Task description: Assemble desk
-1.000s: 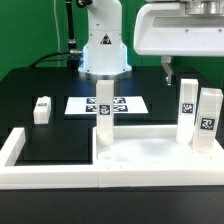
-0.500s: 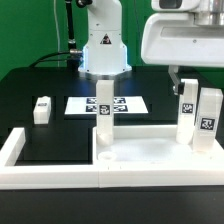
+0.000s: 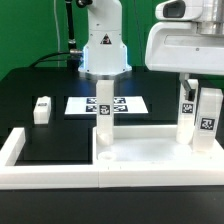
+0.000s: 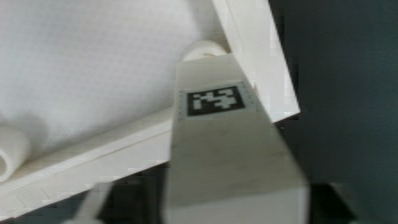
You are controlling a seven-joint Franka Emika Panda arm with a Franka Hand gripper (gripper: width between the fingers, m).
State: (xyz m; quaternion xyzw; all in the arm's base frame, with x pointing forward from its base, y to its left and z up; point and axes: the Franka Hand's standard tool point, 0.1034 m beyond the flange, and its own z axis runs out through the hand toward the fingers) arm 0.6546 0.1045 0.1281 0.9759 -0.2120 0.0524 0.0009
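While the gripper [image 3: 184, 86] is hanging right above a right leg [image 3: 187, 112] on the exterior view's right, the tabletop [image 3: 150, 158] is lying up front, with a second leg [image 3: 105, 112] standing at its corner. Over to the wrist view: the right leg [image 4: 222, 140] is looming large just beside the tabletop's rim, and the jaws are parted.

The Panda arm's white base [image 3: 103, 48] stands far back at mid-scene. Its bulky white wrist housing [image 3: 190, 45] hangs high at the exterior view's right, nearer the camera. Beneath it the end effector [image 3: 186, 86] points straight down, with only a dark fingertip showing. Its jaws are parted.
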